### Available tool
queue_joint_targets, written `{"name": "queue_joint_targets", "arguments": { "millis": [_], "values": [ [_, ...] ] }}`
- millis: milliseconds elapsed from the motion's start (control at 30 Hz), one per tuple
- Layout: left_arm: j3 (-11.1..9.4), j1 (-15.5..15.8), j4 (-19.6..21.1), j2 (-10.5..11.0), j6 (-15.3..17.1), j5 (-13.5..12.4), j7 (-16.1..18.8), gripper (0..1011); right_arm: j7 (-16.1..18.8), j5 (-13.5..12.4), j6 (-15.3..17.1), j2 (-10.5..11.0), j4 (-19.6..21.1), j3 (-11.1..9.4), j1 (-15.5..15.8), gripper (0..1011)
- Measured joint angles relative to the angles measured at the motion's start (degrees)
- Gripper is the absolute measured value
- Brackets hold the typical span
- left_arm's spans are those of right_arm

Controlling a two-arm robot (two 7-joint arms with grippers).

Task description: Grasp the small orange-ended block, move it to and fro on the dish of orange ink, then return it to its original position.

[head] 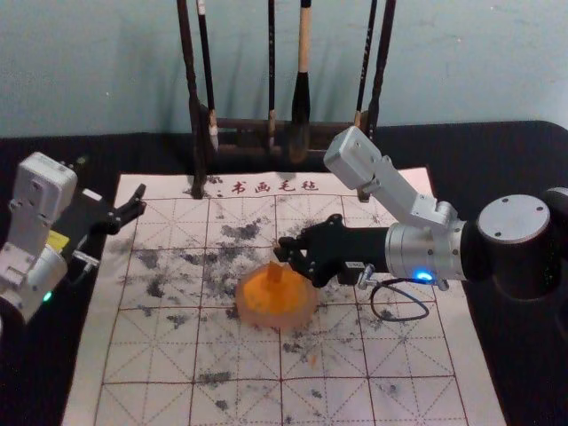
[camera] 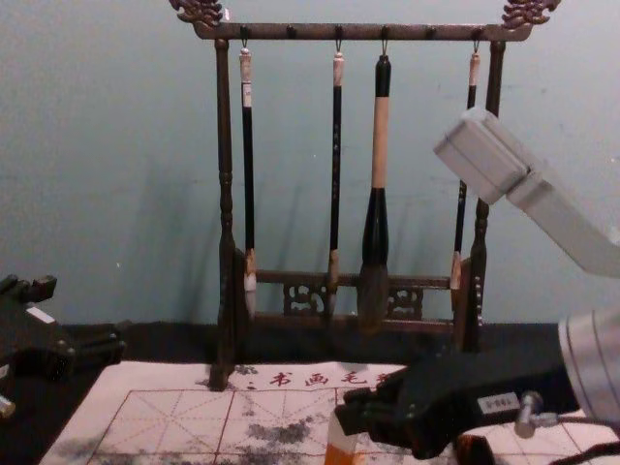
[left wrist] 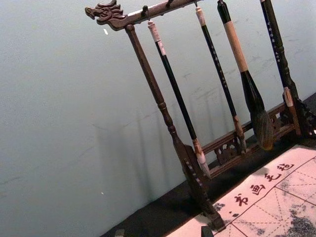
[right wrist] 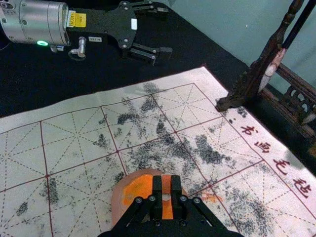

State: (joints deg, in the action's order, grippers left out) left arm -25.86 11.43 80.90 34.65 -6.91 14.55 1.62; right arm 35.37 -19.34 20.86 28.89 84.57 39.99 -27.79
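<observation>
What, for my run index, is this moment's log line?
right gripper: shut on block | block: orange end down, over ink dish | ink contact: unclear | left gripper: open, by mat's left edge

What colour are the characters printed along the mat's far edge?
Dark red, showing best in the right wrist view, where the characters appear large.

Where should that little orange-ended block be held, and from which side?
Best, I'd say, high on the block, by its pale upper part, with two opposite flat sides pinched, coming from the robot's right, as the right end effector does now. It stands roughly upright, orange end down over the dish, so a high grip should avoid the ink.
</observation>
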Motion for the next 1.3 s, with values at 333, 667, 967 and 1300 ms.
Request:
{"name": "queue_joint_targets", "arguments": {
  "millis": [333,667,967,1300],
  "values": [
    [0.0,0.0,0.0,0.0,0.0,0.0,0.0,1001,0.1,0.0,-0.1,0.1,0.1,-0.3,0.2,99],
    [0.0,0.0,0.0,0.0,0.0,0.0,0.0,1001,0.9,-2.7,-0.1,1.8,3.2,-2.4,1.2,99],
    [0.0,0.0,0.0,0.0,0.0,0.0,0.0,1001,-0.9,-9.0,1.1,5.3,8.4,-7.3,4.5,99],
    [0.0,0.0,0.0,0.0,0.0,0.0,0.0,1001,-8.4,-15.4,4.1,8.1,13.1,-13.5,9.9,99]
  ]
}}
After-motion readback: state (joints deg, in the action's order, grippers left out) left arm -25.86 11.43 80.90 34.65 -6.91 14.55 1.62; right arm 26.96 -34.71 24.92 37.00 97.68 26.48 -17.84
